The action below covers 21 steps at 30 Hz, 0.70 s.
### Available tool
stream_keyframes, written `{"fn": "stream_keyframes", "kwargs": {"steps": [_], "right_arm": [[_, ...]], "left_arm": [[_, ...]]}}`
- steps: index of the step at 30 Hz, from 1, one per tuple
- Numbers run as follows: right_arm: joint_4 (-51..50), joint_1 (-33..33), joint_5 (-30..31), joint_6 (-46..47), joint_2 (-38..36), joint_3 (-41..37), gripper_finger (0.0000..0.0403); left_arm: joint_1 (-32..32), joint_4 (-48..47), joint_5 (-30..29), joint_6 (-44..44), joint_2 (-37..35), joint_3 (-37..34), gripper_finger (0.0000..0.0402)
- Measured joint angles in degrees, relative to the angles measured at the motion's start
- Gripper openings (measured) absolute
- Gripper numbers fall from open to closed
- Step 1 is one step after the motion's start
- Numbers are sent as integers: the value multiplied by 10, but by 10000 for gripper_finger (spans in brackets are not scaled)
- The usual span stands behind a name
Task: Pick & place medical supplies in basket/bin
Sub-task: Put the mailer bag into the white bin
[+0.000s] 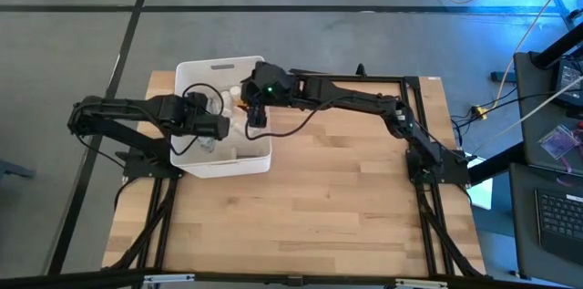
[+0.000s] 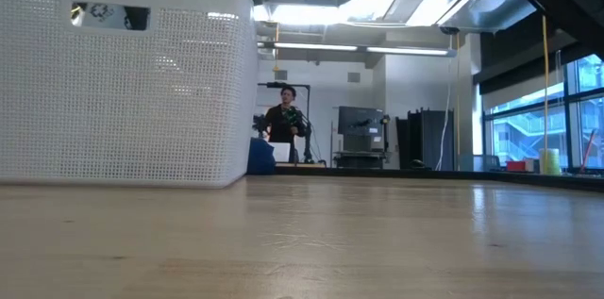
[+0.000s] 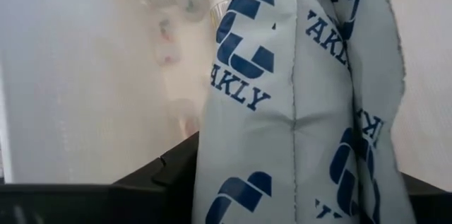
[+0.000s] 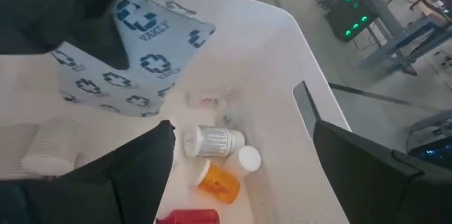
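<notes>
Left gripper is inside the white tub, grasping a printed white packet. Right gripper hangs spread and empty over an orange pill bottle.

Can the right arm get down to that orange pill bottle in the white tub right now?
Probably yes. The right tool hangs open over the white plastic tub, with the orange pill bottle lying uncovered between its fingers; the blue-printed packet sits off to one side.

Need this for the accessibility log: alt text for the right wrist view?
Inside the white bin, the left gripper holds a white packet printed with blue crosses. Below lie a white bottle, an orange pill bottle, a red bottle and a beige roll.
</notes>
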Motion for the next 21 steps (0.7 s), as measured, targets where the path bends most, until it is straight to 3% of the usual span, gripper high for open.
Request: {"fn": "stream_keyframes", "kwargs": {"steps": [8,21], "right_arm": [[-13,-4,73,0,-24,0,336],[-25,-3,73,0,-31,0,336]], "left_arm": [[1,-9,32,-32,24,0,222],[26,-32,79,-15,108,0,225]]}}
